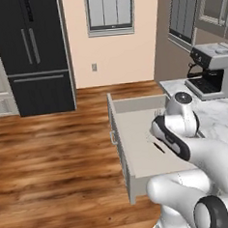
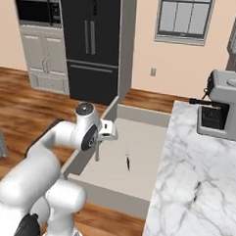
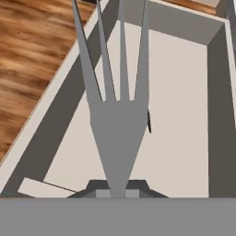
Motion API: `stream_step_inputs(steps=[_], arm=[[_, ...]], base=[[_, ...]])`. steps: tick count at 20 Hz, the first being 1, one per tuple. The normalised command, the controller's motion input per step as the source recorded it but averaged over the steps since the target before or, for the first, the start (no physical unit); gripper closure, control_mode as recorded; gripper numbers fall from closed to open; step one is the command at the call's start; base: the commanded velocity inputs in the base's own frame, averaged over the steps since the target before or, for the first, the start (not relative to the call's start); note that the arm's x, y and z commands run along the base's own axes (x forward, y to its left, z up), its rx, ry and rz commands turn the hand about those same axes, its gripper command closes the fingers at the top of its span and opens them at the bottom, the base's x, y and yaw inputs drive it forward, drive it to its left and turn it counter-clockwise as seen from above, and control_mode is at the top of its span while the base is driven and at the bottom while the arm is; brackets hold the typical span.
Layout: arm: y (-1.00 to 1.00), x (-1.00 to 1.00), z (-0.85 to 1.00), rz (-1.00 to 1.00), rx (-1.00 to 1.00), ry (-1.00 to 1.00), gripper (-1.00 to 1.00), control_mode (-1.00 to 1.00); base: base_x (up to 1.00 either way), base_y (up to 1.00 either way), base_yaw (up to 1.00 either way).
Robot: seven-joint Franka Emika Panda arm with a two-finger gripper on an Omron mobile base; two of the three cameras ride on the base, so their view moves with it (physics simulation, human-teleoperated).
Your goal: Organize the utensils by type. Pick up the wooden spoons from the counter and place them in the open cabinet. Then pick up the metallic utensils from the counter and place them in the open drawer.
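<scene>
No readable writing is showing on anything here. The gripper (image 2: 97, 149) is hanging over the left part of the open drawer (image 2: 139, 116), clenched on the grey fork (image 3: 117, 115), which is lying crosswise in the fingertips, tines up, handle end pointing down toward the drawer floor. The black-handled utensil (image 2: 128, 162) is lying flat on that floor just to the right of the fork, well short of the marble tabletop (image 2: 200, 173)
</scene>
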Motion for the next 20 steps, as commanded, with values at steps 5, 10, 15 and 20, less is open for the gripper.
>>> stream_step_inputs(steps=[5, 10, 15, 20], arm=[[-0.09, 0.62, -0.73, 0.08, 0.0, 0.04, 1.0, -1.0], [-0.06, 0.7, -0.71, 0.11, 0.0, 0.11, 1.0, -1.0], [-0.05, 0.67, -0.65, 0.1, 0.0, 0.08, 1.0, -1.0], [-0.11, 0.64, -0.72, 0.09, 0.0, 0.06, 1.0, -1.0]], base=[[0.0, 0.0, 0.0], [0.0, 0.0, 0.0], [0.0, 0.0, 0.0], [0.0, 0.0, 0.0]])
